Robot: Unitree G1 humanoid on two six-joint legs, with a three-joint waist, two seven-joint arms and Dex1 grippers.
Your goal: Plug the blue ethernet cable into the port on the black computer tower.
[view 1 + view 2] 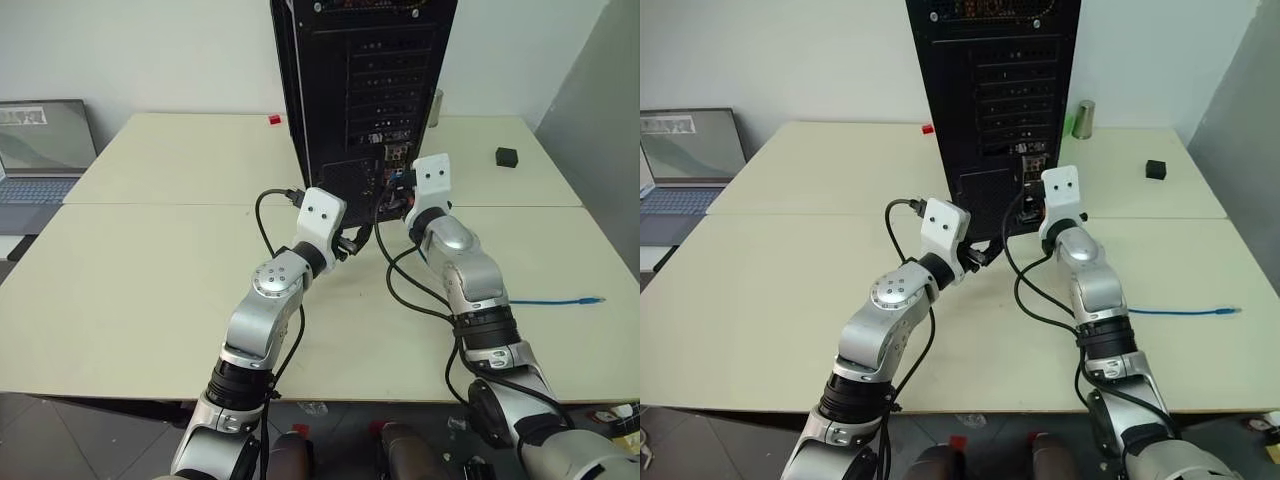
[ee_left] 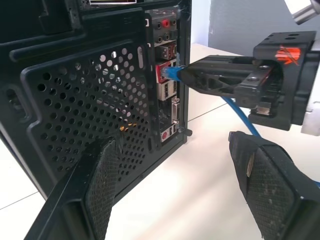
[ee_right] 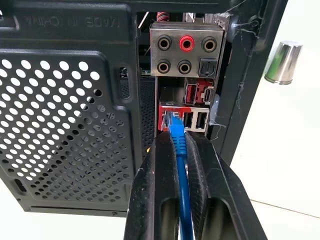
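Observation:
The black computer tower (image 1: 365,80) stands at the back middle of the table, its rear face towards me. My right gripper (image 3: 176,137) is shut on the blue ethernet cable (image 3: 178,145) just behind its plug. The plug's tip sits at the mouth of the port (image 3: 167,121) in the red-edged connector block; how deep it sits I cannot tell. The cable's free end (image 1: 555,300) lies on the table to the right. My left gripper (image 2: 172,142) is open and holds nothing, facing the tower's mesh grille (image 2: 75,100) beside the right gripper.
A grey laptop (image 1: 40,150) is at the far left. A metal cup (image 1: 1083,118) stands right of the tower, and a small black block (image 1: 507,156) lies further right. A small red piece (image 1: 274,120) lies left of the tower. Black arm cables (image 1: 265,215) loop over the table.

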